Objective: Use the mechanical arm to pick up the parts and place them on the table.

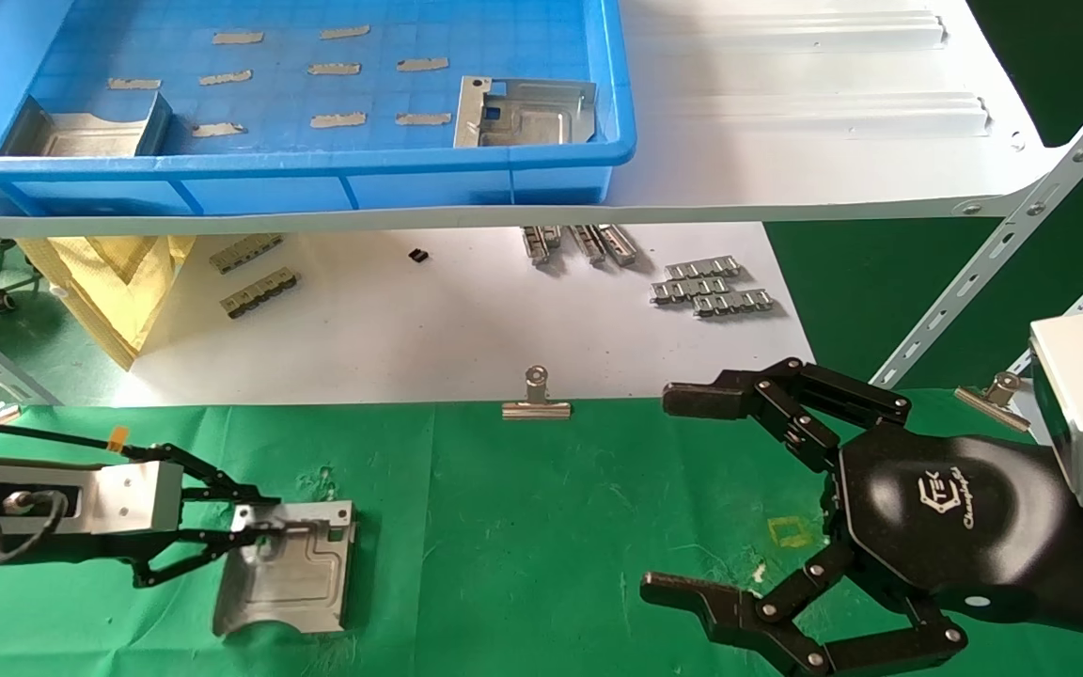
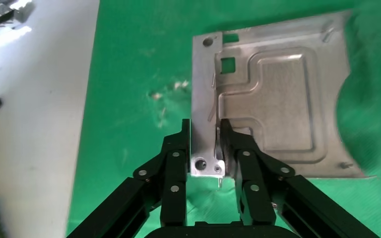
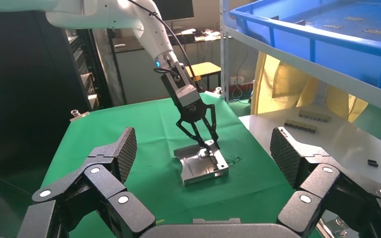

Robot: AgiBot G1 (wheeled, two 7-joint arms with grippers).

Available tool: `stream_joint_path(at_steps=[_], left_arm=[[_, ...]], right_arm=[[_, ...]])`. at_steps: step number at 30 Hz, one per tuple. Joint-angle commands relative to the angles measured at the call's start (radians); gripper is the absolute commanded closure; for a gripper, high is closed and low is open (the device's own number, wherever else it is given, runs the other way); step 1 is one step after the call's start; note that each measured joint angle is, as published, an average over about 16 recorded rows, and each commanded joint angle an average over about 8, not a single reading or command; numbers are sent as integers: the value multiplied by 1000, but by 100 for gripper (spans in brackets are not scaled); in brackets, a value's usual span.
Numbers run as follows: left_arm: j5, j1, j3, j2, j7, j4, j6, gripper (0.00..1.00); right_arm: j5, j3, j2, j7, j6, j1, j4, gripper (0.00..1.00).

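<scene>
One silvery part (image 1: 288,569) lies on the green table (image 1: 523,527) at the front left. My left gripper (image 1: 255,531) is opening around its bent-up edge; in the left wrist view the gripper (image 2: 204,130) has a black finger on each side of that flange of the part (image 2: 283,104). The right wrist view shows the same part (image 3: 201,166) flat on the cloth under the left gripper (image 3: 206,144). My right gripper (image 1: 664,494) hovers open over the table's right side, nothing between its fingers. Two more parts (image 1: 523,113) (image 1: 86,132) lie in the blue tray.
The blue tray (image 1: 316,169) sits on a white shelf board (image 1: 786,122) above the back of the workspace. Below it, a white sheet (image 1: 457,320) holds ribbed metal strips (image 1: 711,287). A binder clip (image 1: 536,400) marks the cloth's far edge. Slanted shelf struts (image 1: 1002,254) stand at right.
</scene>
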Motion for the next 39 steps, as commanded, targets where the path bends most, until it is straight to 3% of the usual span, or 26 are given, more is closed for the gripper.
stream_joint_path(at_steps=[1, 14, 22, 39], left_arm=[[-5, -1, 0, 5, -5, 10, 13, 0], [-171, 0, -43, 21, -129, 196, 239, 0], [-325, 58, -74, 11, -193, 216, 281, 0], [-323, 86, -116, 5, -220, 164, 272, 0]], right_arm=[[0, 0, 0, 0, 0, 0, 0, 0], [0, 0, 0, 0, 0, 0, 0, 0], [0, 0, 0, 0, 0, 0, 0, 0], [0, 0, 0, 0, 0, 0, 0, 0]])
